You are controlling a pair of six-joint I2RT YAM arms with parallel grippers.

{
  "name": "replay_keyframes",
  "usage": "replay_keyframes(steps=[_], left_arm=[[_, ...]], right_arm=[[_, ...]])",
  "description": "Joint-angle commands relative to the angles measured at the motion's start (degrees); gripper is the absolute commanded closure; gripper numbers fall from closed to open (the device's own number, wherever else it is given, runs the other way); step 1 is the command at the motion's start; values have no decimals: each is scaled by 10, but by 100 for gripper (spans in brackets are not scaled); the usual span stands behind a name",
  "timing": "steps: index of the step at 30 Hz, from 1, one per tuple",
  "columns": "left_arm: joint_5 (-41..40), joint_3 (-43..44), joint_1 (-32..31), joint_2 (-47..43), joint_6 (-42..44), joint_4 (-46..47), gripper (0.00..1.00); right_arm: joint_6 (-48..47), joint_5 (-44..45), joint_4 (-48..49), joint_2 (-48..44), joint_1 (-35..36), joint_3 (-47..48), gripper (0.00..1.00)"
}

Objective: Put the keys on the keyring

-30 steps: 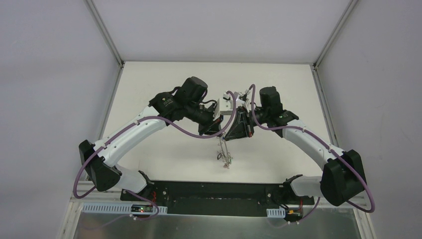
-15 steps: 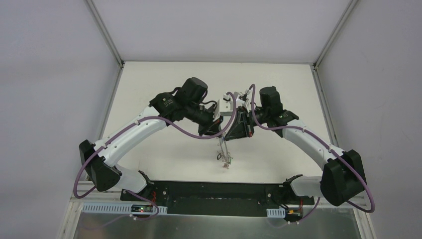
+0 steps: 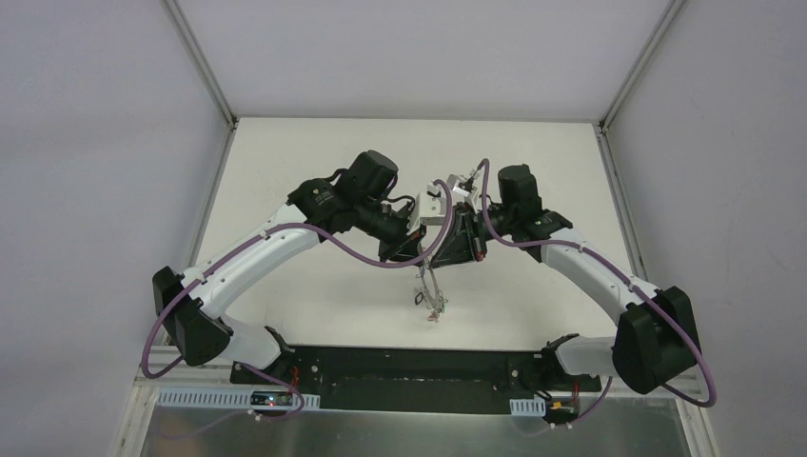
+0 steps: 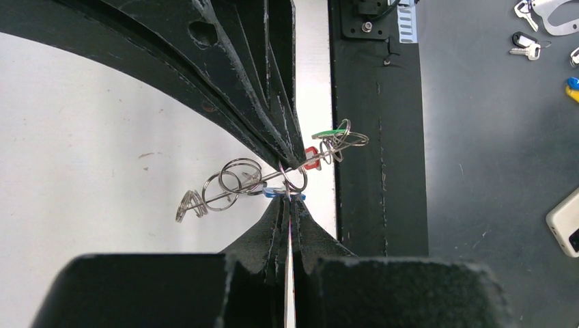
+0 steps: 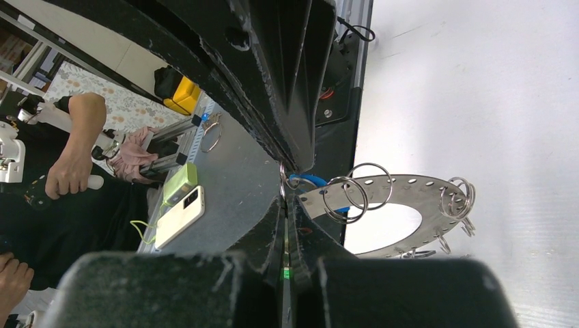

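Closest to the arm bases, the top view shows the keyring (image 3: 429, 288) dangling in the air at 6 o'clock from the two meeting grippers, with keys (image 3: 436, 309) bunched at its low end above the white table (image 3: 314, 286). Only the wrist views show the grips. The left gripper (image 4: 290, 199) is squeezed fully together on a small split ring at the keyring's end. There the plate appears edge-on, a thin line running from 8 to 2 o'clock, strung with split rings (image 4: 229, 184) and a blue tag (image 4: 276, 193), red tag (image 4: 311, 156) and green tag (image 4: 332, 132). The right gripper (image 5: 287, 199) is likewise pressed tight on the plate's end, and its view shows the flat perforated face spreading toward 3 o'clock. Farther off, past the table, the left wrist view alone shows loose keys (image 4: 524, 48) at 1 o'clock, and the right alone a person's arm (image 5: 75, 147) at 9 o'clock.
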Motion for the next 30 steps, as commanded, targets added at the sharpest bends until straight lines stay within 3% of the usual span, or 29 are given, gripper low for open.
replay_keyframes(steps=[1, 30], left_arm=[[37, -3, -8, -7, 17, -4, 100], [26, -15, -12, -31, 69, -24, 100]], right_arm=[[15, -10, 39, -7, -6, 22, 100], [42, 24, 71, -20, -22, 10, 100]])
